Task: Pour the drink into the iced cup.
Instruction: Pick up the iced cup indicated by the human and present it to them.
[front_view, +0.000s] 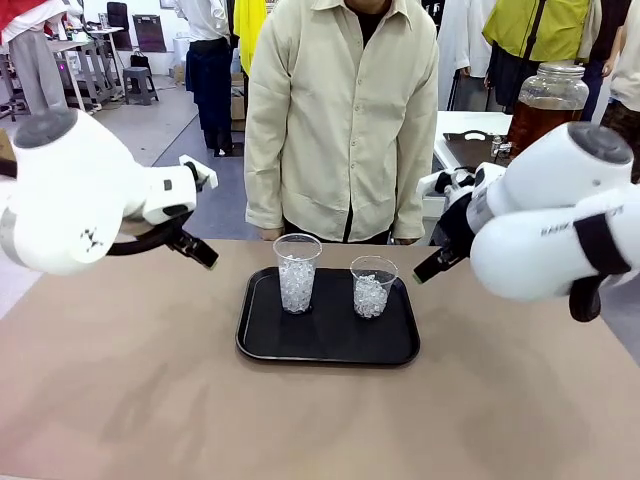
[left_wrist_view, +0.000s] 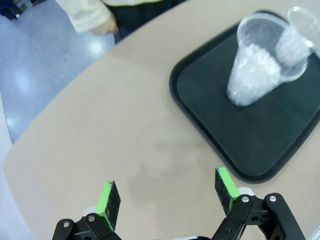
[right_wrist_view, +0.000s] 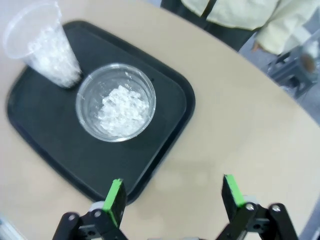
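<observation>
Both claws hang released with jaws wide. The left gripper (left_wrist_view: 166, 182) is over bare table (front_view: 120, 380) left of the black tray (front_view: 260, 345), the right gripper (right_wrist_view: 173, 183) just right of it. On the tray stand a taller cup (front_view: 297, 272) and a shorter cup (front_view: 373, 286), both iced. The drink (front_view: 540, 122) sits in its jar (front_view: 549, 85), far right, beyond the person (front_view: 340, 120).
</observation>
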